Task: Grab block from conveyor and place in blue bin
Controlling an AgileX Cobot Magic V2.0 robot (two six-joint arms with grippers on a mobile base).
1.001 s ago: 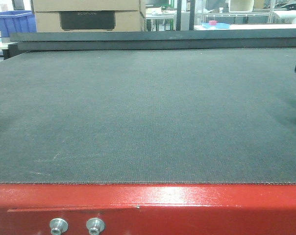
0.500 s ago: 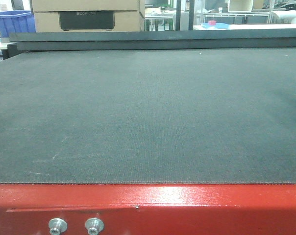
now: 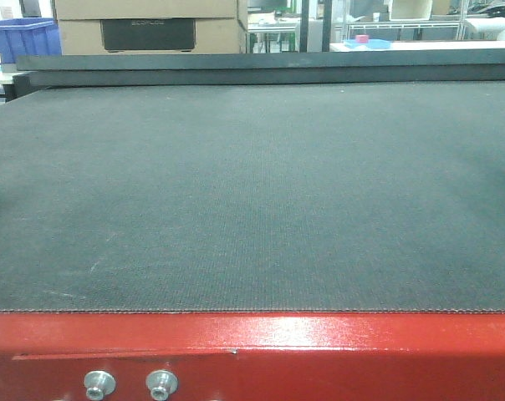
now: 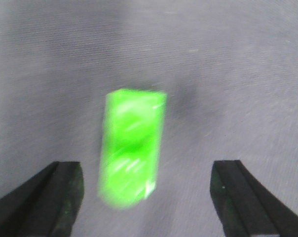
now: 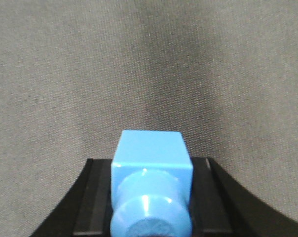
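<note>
Blocks unbinned: my right gripper clamped a blue studded plastic block; my left gripper gaped around a green rectangular block.

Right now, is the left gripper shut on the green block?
No: the left gripper has its fingers wide apart, with bare belt showing between each one and the green block.

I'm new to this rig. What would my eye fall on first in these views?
A bright green block, blurred, sits inside the wide-open left gripper, over the grey conveyor belt. A blue block is clamped in the right gripper. In the front view, the glossy red frame runs along the bottom.
</note>
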